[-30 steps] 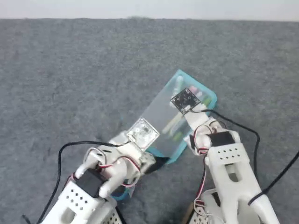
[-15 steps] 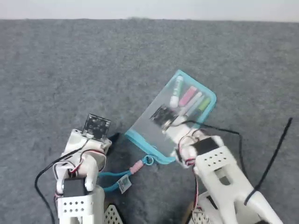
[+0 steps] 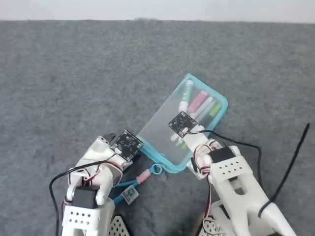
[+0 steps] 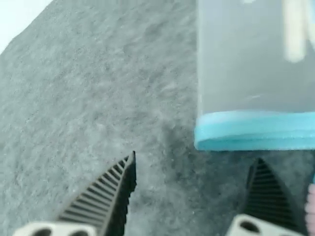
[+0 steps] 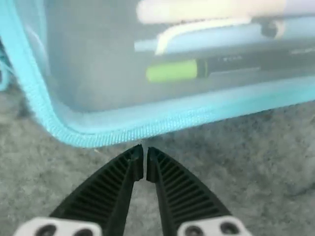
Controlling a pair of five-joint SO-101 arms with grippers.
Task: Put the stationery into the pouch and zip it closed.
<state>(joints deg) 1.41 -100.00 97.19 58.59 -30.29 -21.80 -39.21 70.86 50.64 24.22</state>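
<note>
I'm running two white printed-plastic arms: the left arm and the right arm each carry a black servo block with looped red, white and black wires beside it, and rows of small round holes in the lower shell. A square black camera board sits on each wrist. A thin black cable trails off the right arm. The left gripper and right gripper have dark ribbed fingers tapering to points, on pale mounts with screw holes.
</note>
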